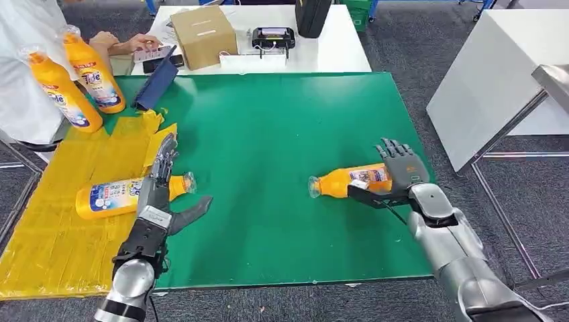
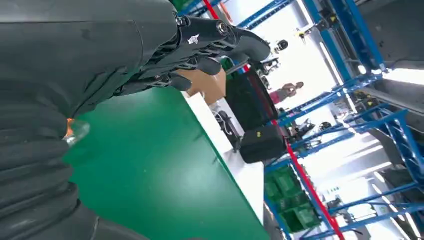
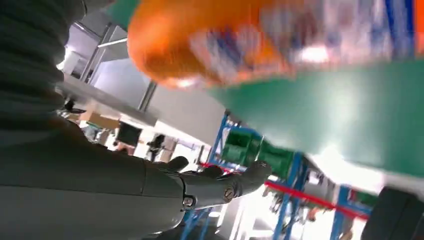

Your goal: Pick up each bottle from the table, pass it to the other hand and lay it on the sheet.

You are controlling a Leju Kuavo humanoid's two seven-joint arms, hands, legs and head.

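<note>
Bottle (image 1: 349, 181) lies on its side on the green mat (image 1: 268, 134), right hand (image 1: 401, 168) spread open against its base end.
Pick-up looks underway: next the fingers must close round the body. Its long axis runs across the table, cap pointing toward the left hand (image 1: 161, 181), which is open beside another bottle (image 1: 114, 196) on the yellow sheet (image 1: 60, 241).

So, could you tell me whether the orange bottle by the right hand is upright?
No, the orange bottle lies on its side, cap pointing toward the robot's left.
</note>
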